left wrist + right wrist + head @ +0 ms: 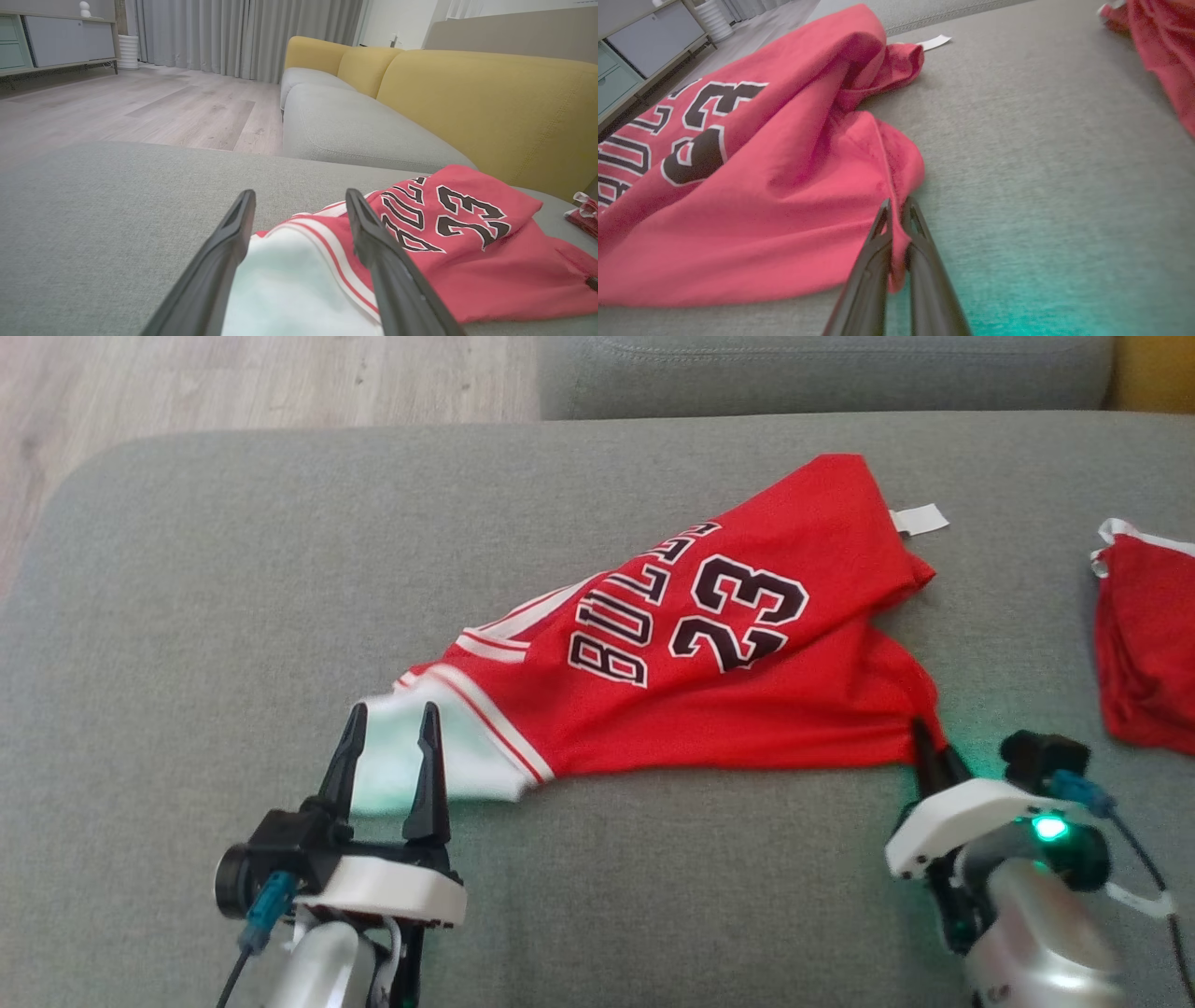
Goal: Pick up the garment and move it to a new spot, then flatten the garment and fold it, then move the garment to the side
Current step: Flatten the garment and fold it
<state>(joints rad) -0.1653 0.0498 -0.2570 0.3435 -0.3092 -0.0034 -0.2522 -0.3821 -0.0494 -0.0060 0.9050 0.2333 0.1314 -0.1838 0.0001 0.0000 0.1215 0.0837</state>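
Observation:
The garment (709,663) is a red jersey with black lettering and the number 23, lying crumpled across the grey sofa seat (187,616). Its white-trimmed end lies between the fingers of my left gripper (392,723), which stands open around it; the left wrist view shows the white cloth (289,280) between the two dark fingers. My right gripper (929,747) is shut on the garment's near right corner. In the right wrist view a fold of the red cloth (738,196) is pinched between the closed fingers (873,261).
A second red cloth (1144,644) lies at the right edge of the seat. A white tag (920,520) sticks out from the garment's far end. Yellow back cushions (490,102) rise beyond the seat, and wooden floor (140,107) lies off its left edge.

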